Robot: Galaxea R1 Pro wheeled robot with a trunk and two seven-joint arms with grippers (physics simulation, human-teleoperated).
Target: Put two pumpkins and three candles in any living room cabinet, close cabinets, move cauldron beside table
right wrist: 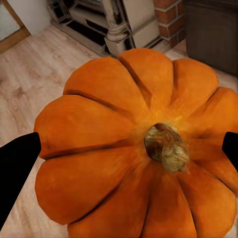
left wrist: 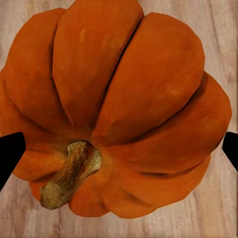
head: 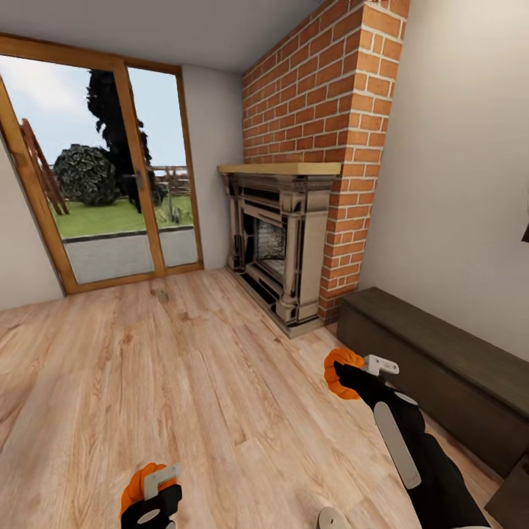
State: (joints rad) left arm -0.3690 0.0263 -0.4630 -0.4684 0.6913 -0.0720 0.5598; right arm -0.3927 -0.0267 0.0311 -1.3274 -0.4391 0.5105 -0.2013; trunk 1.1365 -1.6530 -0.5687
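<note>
Each gripper holds a bright-orange ribbed pumpkin above the wood floor. My left gripper (head: pixel 156 494) is shut on one pumpkin (head: pixel 136 485) at the bottom left of the head view; in the left wrist view this pumpkin (left wrist: pixel 124 99) sits between the black fingers (left wrist: pixel 10 153), stem toward the camera. My right gripper (head: pixel 351 376) is shut on the other pumpkin (head: pixel 339 371), held just in front of the long low dark-brown cabinet (head: pixel 441 367), whose front at the near end stands open. The right wrist view shows that pumpkin (right wrist: pixel 109 129) with the cabinet (right wrist: pixel 213 29) behind it.
A carved stone fireplace (head: pixel 283 242) stands in a brick chimney beside the cabinet's far end. A wood-framed glass door (head: pixel 110 184) fills the far left wall. A small tan object (head: pixel 163 296), too small to identify, lies on the floor near the door.
</note>
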